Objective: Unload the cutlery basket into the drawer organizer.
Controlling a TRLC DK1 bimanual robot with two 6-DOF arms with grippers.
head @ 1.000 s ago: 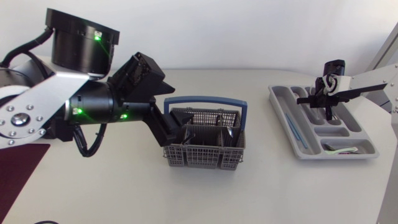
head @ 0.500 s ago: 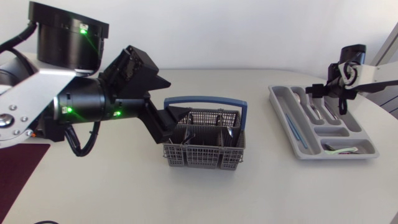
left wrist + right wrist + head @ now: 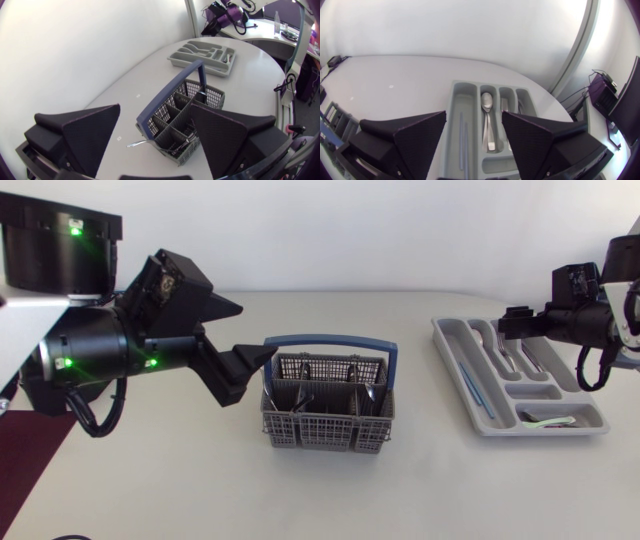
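A white table [image 3: 330, 480] with a rounded far right edge fills the scene, its top plain and matte. A dark red mat [image 3: 25, 455] lies flat at its near left, cut off by the view. A tiny speck [image 3: 391, 86] marks the top, too small to identify.

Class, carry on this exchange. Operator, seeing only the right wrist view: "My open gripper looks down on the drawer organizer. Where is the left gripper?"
Observer: The left gripper is open and empty, at the end of the cutlery basket.
Operator: Is the basket empty?
Observer: No. It holds cutlery, and a fork pokes out over its rim.
Operator: My fingers hide the crosswise end compartment of the drawer organizer. Is anything in it?
Observer: Yes, a pale utensil lies in it.
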